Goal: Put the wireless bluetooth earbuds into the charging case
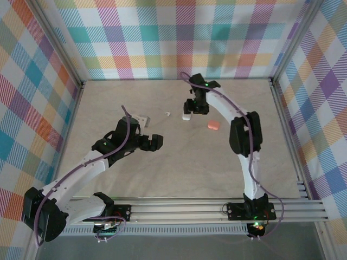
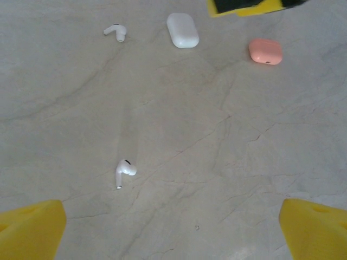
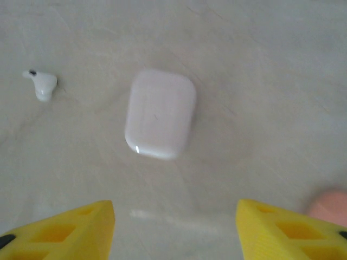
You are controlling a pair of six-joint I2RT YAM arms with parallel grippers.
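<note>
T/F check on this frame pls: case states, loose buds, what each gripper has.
1. The white case lies shut on the table. True.
2. The right gripper is clamped on the white case. False: its jaws stand apart and the case lies free ahead of them.
3. A white earbud lies loose beside the white case, not touching it. True.
4. The pink case is open with buds seated. False: it is shut.
5. The left gripper holds an earbud. False: it is open and empty, and a second white earbud lies on the table ahead of it.
</note>
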